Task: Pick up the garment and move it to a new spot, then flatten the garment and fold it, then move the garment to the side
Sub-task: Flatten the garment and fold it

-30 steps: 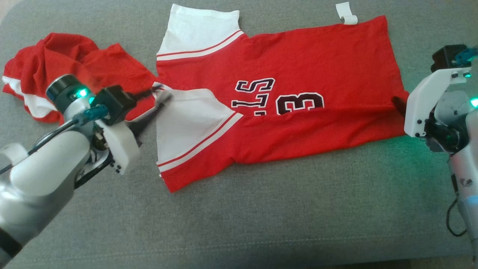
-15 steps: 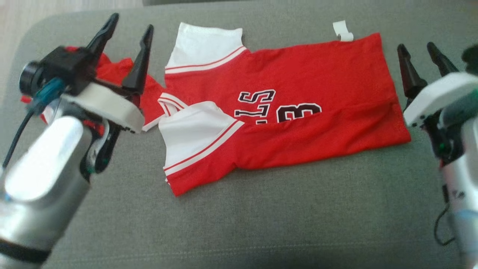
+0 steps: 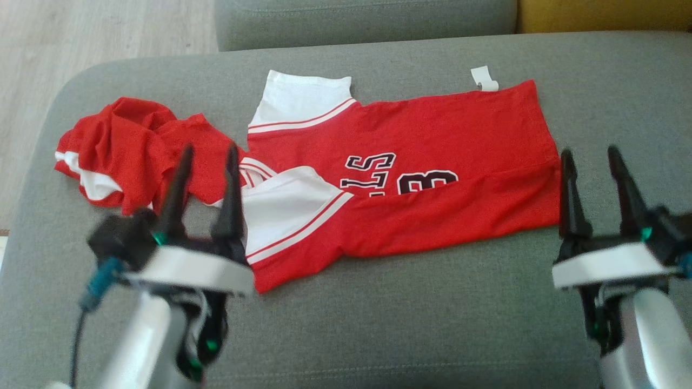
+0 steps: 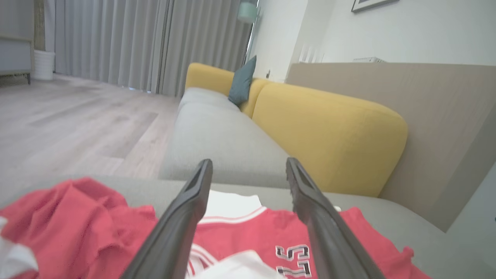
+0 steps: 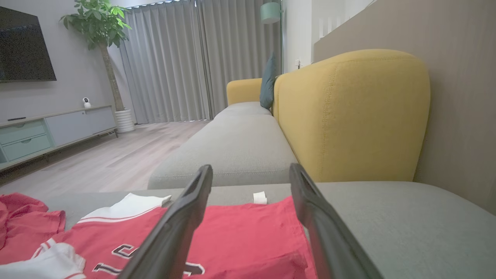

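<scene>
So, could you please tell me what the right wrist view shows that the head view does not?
Right wrist view, not head view: the television, potted plant, curtains and sideboard. Head view, not right wrist view: the left claw, open. Both: the red jersey, its white tag, the grey cushion and the open right claw.

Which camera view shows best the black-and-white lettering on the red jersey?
The head view: it looks down on the black-and-white lettering of the red jersey, unblocked. Each wrist view catches part of it, low, beside a dark finger.
</scene>
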Robot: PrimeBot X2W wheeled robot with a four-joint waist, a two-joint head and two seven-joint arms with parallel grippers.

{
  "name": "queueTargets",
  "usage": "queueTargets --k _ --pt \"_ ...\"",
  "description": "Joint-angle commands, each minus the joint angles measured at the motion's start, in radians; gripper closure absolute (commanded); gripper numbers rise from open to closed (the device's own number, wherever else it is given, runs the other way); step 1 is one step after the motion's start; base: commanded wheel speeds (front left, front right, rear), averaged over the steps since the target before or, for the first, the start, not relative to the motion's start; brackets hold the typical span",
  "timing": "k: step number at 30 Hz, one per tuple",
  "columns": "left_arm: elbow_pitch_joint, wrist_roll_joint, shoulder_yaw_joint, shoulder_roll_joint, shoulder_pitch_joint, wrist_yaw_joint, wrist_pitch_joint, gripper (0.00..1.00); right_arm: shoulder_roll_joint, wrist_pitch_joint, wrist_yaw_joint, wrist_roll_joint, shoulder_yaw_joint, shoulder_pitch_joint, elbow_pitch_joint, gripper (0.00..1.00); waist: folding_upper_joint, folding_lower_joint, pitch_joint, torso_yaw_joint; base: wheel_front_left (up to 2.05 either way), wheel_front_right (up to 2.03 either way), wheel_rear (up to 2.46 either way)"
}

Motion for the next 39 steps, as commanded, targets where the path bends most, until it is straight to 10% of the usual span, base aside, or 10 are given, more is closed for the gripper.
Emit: queueTargets --k 1,13,23,35,37,39 --pt "-0.019 0.017 0.05 -0.017 0.005 -0.017 -0.005 0.0 0.012 -0.01 0.007 -0.023 0.011 0.019 -0.069 0.0 0.0 0.0 -0.005 0.004 0.0 0.0 0.0" --pt "0.155 0.111 0.054 -0.124 0.111 -0.11 -0.005 0.0 0.052 0.019 0.007 -0.06 -0.02 0.136 -0.214 0.0 0.0 0.0 0.005 -0.003 0.0 0.0 0.0" --pt "0.475 0.136 0.06 -0.126 0.022 -0.033 0.079 0.0 0.058 0.055 0.007 -0.071 -0.044 0.13 -0.249 0.0 0.0 0.0 0.044 -0.032 0.0 0.0 0.0" --pt "0.598 0.124 0.031 -0.111 -0.031 -0.066 0.165 0.0 0.059 0.075 0.007 -0.066 -0.057 0.105 -0.257 0.0 0.0 0.0 0.065 -0.071 0.0 0.0 0.0" --pt "0.608 0.121 0.026 -0.11 -0.04 -0.075 0.172 1.0 0.06 0.097 0.007 -0.06 -0.061 0.098 -0.245 0.0 0.0 0.0 0.067 -0.072 0.0 0.0 0.0" --pt "0.609 0.122 0.022 -0.109 -0.049 -0.081 0.166 1.0 0.06 0.134 0.007 -0.039 -0.068 0.091 -0.218 0.0 0.0 0.0 0.07 -0.07 0.0 0.0 0.0"
